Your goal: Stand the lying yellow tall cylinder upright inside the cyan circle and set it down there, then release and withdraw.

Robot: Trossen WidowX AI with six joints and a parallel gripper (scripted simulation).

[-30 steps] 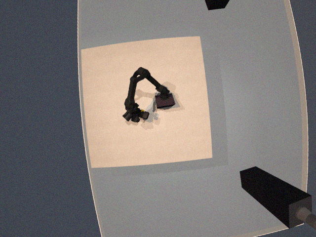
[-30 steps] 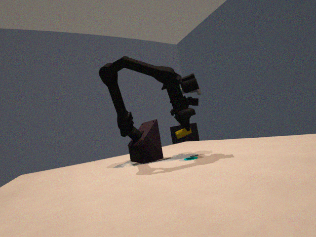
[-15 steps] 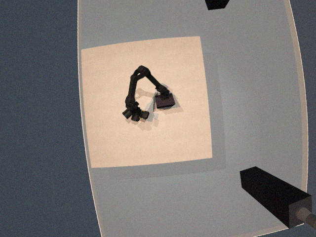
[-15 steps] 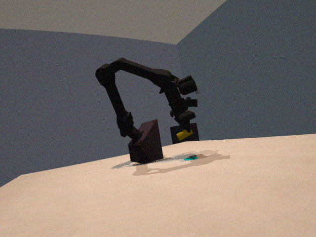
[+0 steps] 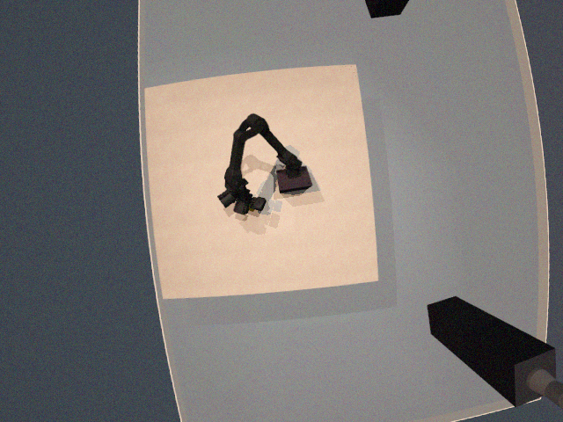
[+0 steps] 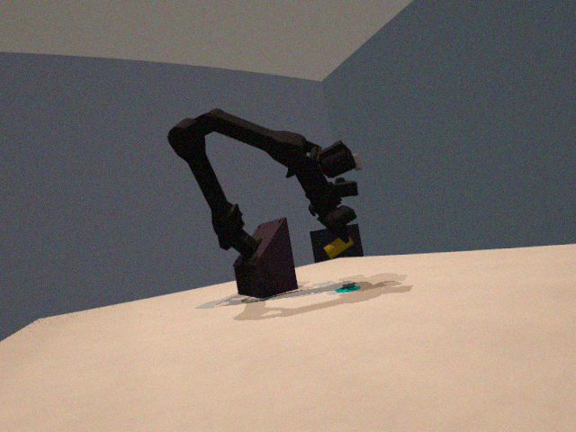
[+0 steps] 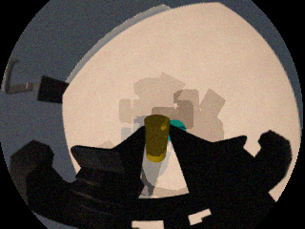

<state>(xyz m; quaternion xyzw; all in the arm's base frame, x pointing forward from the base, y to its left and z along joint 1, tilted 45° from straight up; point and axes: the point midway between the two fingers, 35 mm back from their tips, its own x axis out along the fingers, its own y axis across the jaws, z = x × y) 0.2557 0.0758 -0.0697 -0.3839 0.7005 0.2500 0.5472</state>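
Observation:
The yellow cylinder (image 6: 337, 247) (image 7: 156, 140) is held in the air above the table, tilted well away from upright; in the exterior view its left end is lower. My gripper (image 6: 345, 239) (image 7: 156, 128) is shut on it near one end. In the top view, the gripper (image 5: 251, 207) hides nearly all of the cylinder. The cyan circle (image 6: 347, 289) (image 7: 178, 125) lies flat on the table below, partly in shadow. In the wrist view it shows just right of the cylinder, partly covered by the right finger. The top view does not show the circle.
The arm's dark wedge-shaped base (image 5: 294, 179) (image 6: 265, 265) stands on the pale table (image 5: 318, 245) (image 6: 279, 372). A dark block (image 6: 320, 241) shows behind the gripper, beyond the table edge. Shadows of the arm fall around the circle.

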